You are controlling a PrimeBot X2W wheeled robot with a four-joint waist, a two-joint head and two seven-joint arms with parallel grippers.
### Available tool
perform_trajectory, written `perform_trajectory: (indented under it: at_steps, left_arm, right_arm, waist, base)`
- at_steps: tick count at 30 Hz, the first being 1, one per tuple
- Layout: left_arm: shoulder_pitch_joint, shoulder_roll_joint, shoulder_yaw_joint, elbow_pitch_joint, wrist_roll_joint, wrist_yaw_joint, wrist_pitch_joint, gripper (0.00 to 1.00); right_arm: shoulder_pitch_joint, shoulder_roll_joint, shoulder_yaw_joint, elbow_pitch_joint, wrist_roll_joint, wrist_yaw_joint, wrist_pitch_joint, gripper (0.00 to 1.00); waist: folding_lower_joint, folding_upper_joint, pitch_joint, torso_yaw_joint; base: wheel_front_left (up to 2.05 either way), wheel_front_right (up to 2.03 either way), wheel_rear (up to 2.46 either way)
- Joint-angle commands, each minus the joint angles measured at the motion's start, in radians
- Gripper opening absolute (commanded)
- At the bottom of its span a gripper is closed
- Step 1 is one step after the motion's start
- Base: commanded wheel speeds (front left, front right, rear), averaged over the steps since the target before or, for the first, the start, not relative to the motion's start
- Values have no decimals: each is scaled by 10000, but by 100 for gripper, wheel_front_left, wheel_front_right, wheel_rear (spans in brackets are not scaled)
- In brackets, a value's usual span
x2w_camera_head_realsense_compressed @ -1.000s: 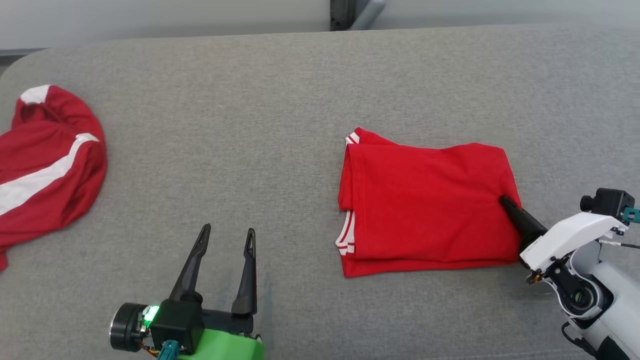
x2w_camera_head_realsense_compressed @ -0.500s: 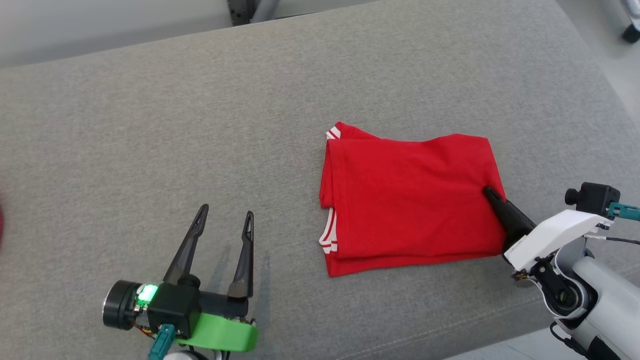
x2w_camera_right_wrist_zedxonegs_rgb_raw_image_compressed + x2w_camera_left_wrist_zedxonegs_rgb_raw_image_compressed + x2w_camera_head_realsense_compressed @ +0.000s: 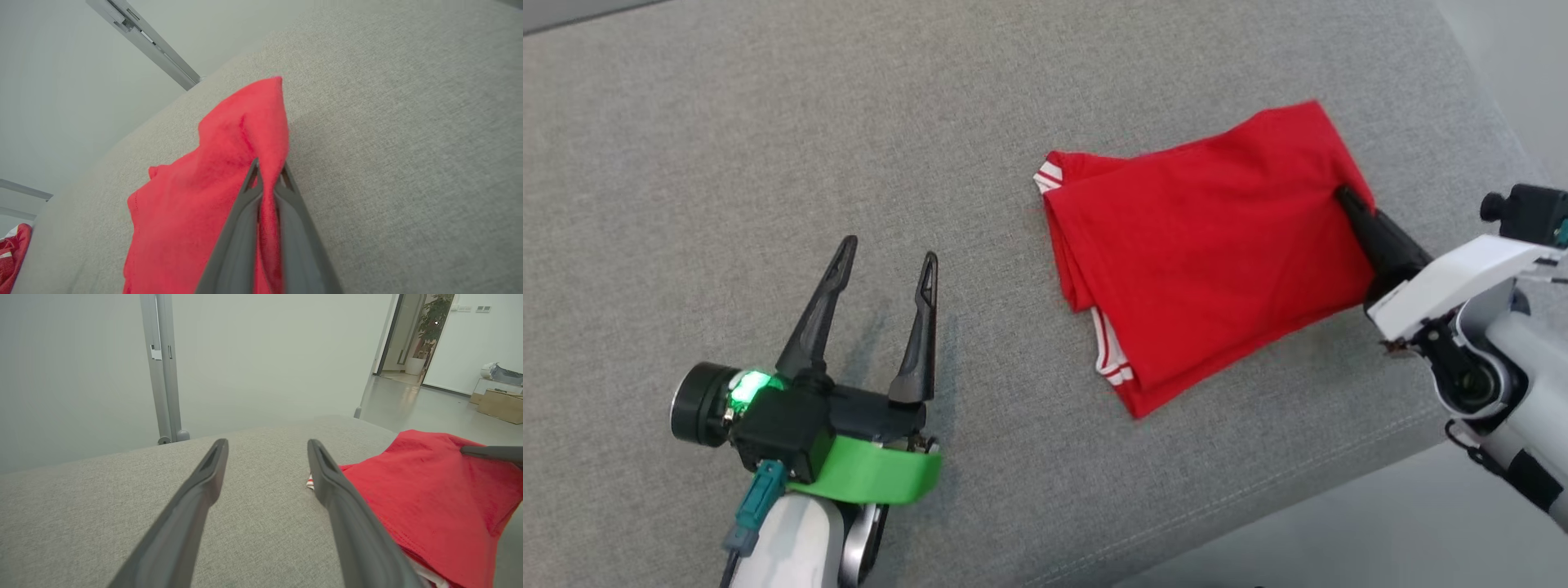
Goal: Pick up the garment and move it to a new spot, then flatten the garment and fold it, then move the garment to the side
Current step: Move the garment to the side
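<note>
Flattened and folded already, judging by the red shirt (image 3: 1209, 245) near the right edge of the grey cushioned surface (image 3: 768, 122). Pinched at its right edge by the closed right gripper (image 3: 1343, 196), perhaps lifted slightly. Left gripper (image 3: 889, 249) spread wide, empty. Remaining: setting aside, releasing.

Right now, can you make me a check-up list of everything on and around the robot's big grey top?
Surface: grey fabric top, bare around the clothes.
Job's things: folded red garment with white-striped trim, lying near the right edge.
Clutter: second red garment, far off along the top.
Grippers: left gripper open, empty, apart from the cloth; right gripper shut on the folded garment's edge.
Cables: teal plug with its lead at the left wrist; black cable by the right arm.
Surroundings: grey post, potted plant, cardboard box.
</note>
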Motion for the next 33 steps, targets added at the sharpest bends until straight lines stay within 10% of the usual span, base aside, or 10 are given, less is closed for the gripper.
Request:
perform_trajectory:
  at_steps: [1, 16, 33]
  left_arm:
    - [-253, 48, -10, -83, 39, -56, -36, 100]
    - [-1873, 687, 116, -1168, 729, -222, -38, 100]
    - [-2151, 1005, -243, -1563, 912, -173, -7, 100]
  right_arm:
    - [-264, -79, -18, 38, -58, -1, -84, 0]
    - [-2454, -1494, -1322, 859, -314, -1, -271, 0]
    - [-2477, -2574, -3346, 1743, -1050, -1, -270, 0]
  waist:
    - [0, -1, 807, -99]
    - [0, -1, 3455, 86]
    - [0, -1, 3993, 291]
  base:
    - [0, 0, 0]
    - [0, 0, 0]
    - [0, 0, 0]
